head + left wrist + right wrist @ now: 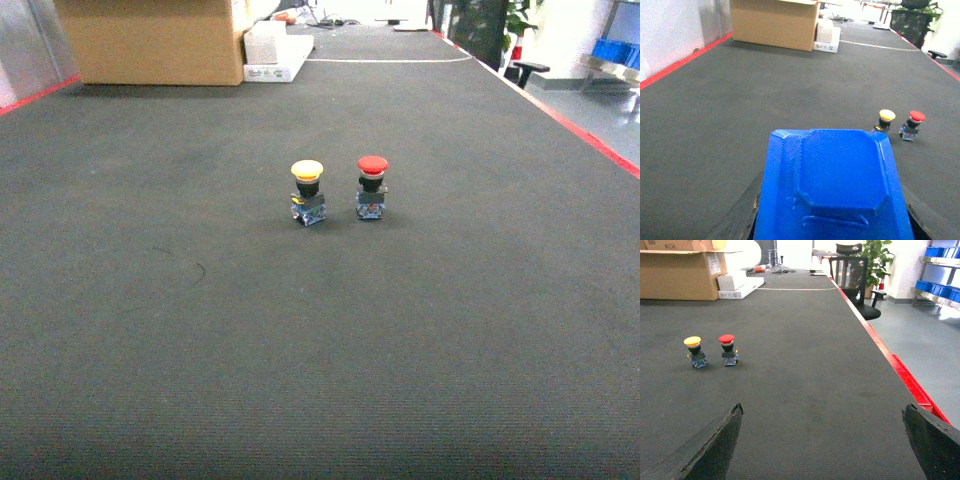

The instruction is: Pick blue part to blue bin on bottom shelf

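The blue part, a flat blue plastic piece with a raised eight-sided middle, fills the lower left wrist view. My left gripper is shut on it, with dark fingers showing on either side. My right gripper is open over bare mat with nothing between its fingers. Blue bins stand on a steel rack far to the right, beyond the table; which tier is the bottom shelf I cannot tell. Neither gripper shows in the head view.
A yellow push-button and a red push-button stand upright side by side mid-table on the dark mat. A cardboard box and white boxes sit at the far left. A red strip marks the table's right edge. A black chair stands beyond.
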You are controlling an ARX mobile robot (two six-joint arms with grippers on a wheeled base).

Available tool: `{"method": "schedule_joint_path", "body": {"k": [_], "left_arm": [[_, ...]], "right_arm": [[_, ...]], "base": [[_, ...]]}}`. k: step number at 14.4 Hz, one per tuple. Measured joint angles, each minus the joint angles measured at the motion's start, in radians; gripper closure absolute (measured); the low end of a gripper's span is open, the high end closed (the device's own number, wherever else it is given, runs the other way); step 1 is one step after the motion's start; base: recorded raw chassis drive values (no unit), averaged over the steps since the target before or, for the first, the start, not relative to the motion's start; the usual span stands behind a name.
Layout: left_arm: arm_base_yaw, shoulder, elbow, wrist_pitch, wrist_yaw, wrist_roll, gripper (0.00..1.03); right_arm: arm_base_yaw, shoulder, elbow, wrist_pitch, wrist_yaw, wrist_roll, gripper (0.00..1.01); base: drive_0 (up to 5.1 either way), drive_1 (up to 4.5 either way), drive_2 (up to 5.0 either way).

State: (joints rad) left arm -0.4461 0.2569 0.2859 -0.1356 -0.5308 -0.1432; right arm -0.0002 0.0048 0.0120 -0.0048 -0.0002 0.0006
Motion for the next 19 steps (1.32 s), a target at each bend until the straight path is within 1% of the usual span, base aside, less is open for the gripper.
{"method": "schedule_joint_path", "body": {"k": [1, 4, 19], "left_arm": [[0.005, 0.006, -0.003, 0.0, -0.012, -0.006, 0.59], [-0.021, 0.01, -0.008, -0.001, -0.003, -0.007, 0.59], [-0.019, 0.01, -0.008, 0.0, -0.008, -0.007, 0.59]], "right_arm": [[0.0, 0.0, 0.0, 0.0, 0.0, 0.0, 0.03], [0.0, 0.0, 0.0, 0.0, 0.0, 0.0, 0.03], [0.0, 0.0, 0.0, 0.0, 0.0, 0.0, 0.03]], "base": [[0.0, 0.0, 0.0], [0.0, 0.0, 0.0], [0.0, 0.0, 0.0]]}}
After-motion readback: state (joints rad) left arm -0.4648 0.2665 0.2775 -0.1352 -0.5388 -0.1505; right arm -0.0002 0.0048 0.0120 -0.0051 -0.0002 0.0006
